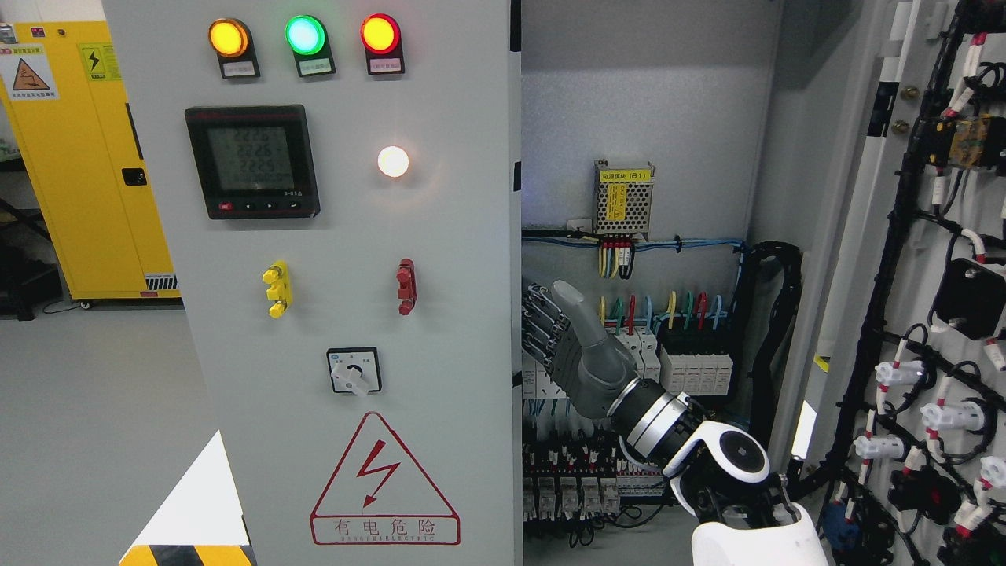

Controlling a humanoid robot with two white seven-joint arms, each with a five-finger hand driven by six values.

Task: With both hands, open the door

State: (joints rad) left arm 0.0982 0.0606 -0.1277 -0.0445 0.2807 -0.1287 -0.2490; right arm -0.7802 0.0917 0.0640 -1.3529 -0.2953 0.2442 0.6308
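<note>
Hand: right hand (578, 346) reaches up from lower right into the opened cabinet, fingers (542, 326) curled at the edge of the left door (440, 314), thumb raised; grasp itself cannot be told | right door (927, 299) swung wide open, wiring exposed | behind hand: breakers (692, 365), power supply (623, 200)

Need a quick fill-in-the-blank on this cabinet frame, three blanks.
1. The right hand reaches into the cabinet, its fingers at the edge of the ____ door.
2. The middle lamp on top glows ____.
3. The warning triangle sits ____ the rotary switch.

Missing: left; green; below
</note>
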